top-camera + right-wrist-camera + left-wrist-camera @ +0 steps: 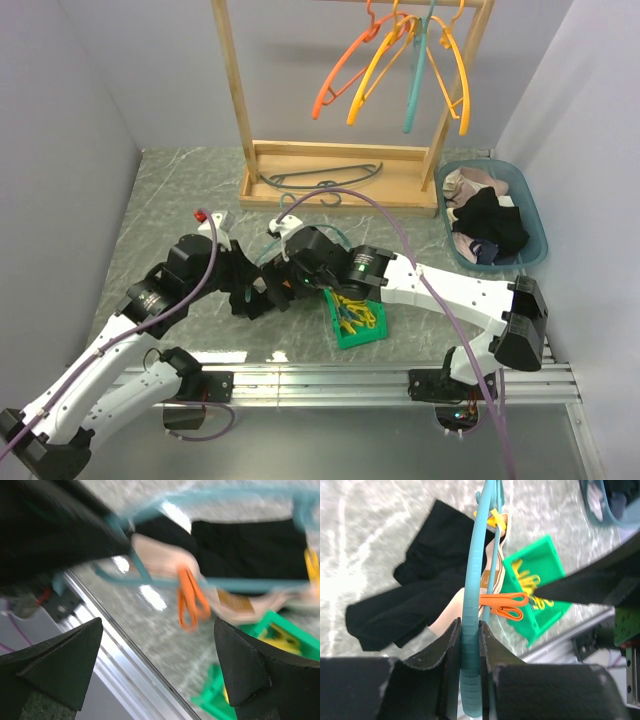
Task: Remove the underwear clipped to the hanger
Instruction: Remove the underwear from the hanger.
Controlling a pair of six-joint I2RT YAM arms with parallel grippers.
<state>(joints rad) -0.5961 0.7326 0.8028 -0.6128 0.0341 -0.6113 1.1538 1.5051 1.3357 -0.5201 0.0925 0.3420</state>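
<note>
My left gripper [470, 626] is shut on the teal hanger [471, 590], which runs up between its pads. A black underwear [420, 590] with a pale beige lining hangs from that hanger, its lower part resting on the table. An orange peg [506, 605] and a yellow peg [497, 519] clip it to the hanger's bar. My right gripper [159, 655] is open and empty, just below the orange peg [190, 602] and the bar of the hanger [250, 584]. The black underwear [250, 545] lies beyond it. In the top view both grippers meet at the table's middle, left [262, 292] and right [287, 250].
A green tray [380, 325] holding yellow pegs sits just right of the grippers. A teal basket [541, 225] at the right holds black and pale garments. The wooden rack [240, 110] at the back carries several coloured hangers [400, 60]; a grey hanger [325, 178] lies on its base.
</note>
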